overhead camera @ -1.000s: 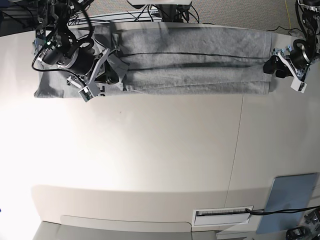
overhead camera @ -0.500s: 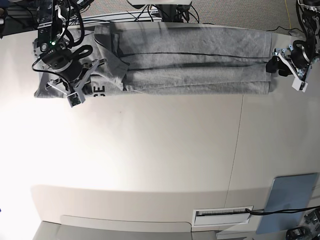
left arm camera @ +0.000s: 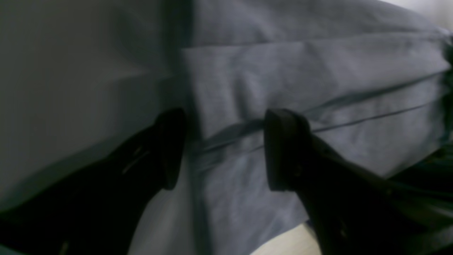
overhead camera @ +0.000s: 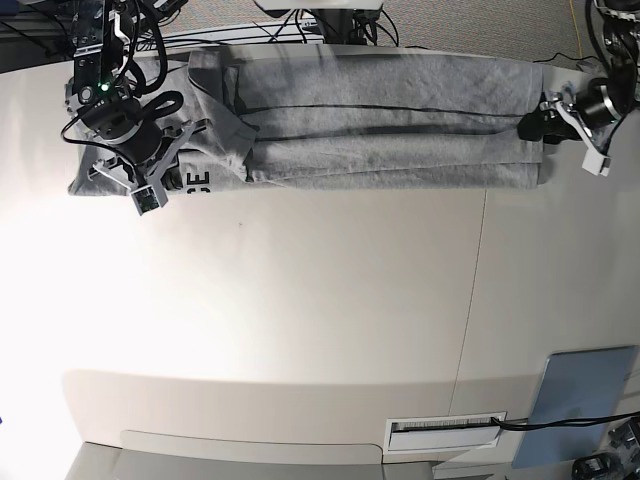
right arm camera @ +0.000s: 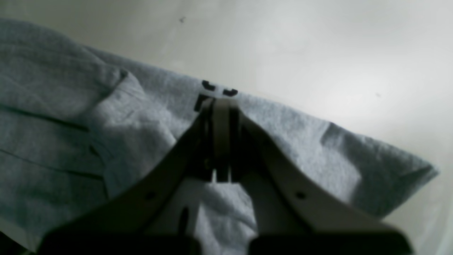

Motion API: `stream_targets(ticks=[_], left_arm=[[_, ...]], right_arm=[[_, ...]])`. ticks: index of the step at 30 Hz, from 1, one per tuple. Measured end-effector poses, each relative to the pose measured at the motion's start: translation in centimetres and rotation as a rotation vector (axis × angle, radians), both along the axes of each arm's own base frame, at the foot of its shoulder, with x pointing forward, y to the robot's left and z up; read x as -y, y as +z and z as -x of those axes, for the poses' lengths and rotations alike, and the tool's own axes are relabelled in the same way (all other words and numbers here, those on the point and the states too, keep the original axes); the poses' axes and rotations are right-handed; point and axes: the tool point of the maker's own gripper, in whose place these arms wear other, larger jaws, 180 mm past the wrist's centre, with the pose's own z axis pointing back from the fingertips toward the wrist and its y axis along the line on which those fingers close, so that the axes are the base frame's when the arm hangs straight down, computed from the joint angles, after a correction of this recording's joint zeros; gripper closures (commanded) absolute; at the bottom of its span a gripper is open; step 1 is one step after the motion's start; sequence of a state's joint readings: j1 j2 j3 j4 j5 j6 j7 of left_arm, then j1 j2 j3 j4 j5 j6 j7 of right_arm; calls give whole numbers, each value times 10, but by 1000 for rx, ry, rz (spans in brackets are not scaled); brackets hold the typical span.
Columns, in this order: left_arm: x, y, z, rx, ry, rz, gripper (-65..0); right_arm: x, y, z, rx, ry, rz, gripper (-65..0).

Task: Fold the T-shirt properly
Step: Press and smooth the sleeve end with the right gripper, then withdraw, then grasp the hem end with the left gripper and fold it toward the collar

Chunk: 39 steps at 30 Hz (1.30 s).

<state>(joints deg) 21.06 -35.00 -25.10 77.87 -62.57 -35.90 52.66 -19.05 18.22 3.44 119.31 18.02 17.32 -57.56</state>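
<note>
The grey T-shirt [overhead camera: 380,120] lies folded into a long band along the far side of the table, with black lettering [overhead camera: 200,182] showing near its left end. The right gripper [overhead camera: 176,166] is over that end. In the right wrist view it [right arm camera: 220,103] is shut, tips down on the cloth [right arm camera: 300,141] just short of the lettering [right arm camera: 216,90]; I see no cloth pinched between them. The left gripper [overhead camera: 530,126] is at the shirt's right end. In the left wrist view it [left arm camera: 226,148] is open: one finger is off the cloth edge, the other is above the shirt [left arm camera: 300,71].
The white table [overhead camera: 300,300] has a seam [overhead camera: 475,290] running front to back. A grey-blue pad [overhead camera: 580,405] and a white slotted plate [overhead camera: 445,432] sit at the front right. Cables and frames [overhead camera: 300,25] stand behind the shirt.
The right gripper has moved left from the sleeve area to the shirt's left end, uncovering the lettering. The left gripper has shifted only slightly over the shirt's right edge.
</note>
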Motion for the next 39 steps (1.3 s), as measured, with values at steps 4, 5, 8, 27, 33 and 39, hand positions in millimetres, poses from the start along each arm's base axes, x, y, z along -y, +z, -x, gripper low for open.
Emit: stream_targets(ticks=[4, 5, 8, 27, 33, 39], left_arm=[[10, -2, -2, 18, 26, 37, -240], [7, -5, -4, 14, 50, 22, -193], [-9, -10, -8, 15, 102, -53, -18], [20, 52, -28, 94, -51, -316, 0], [121, 106, -17, 276, -112, -94, 0], [206, 94, 2, 217, -211, 64, 0]], right_arm=[[1, -2, 2, -17, -2, 6, 0], [2, -3, 3, -26, -3, 8, 0], [4, -6, 7, -50, -9, 25, 0], [164, 42, 32, 17, -468, 235, 0], [165, 39, 37, 4, -462, 238, 0], [164, 40, 36, 12, -459, 238, 0]])
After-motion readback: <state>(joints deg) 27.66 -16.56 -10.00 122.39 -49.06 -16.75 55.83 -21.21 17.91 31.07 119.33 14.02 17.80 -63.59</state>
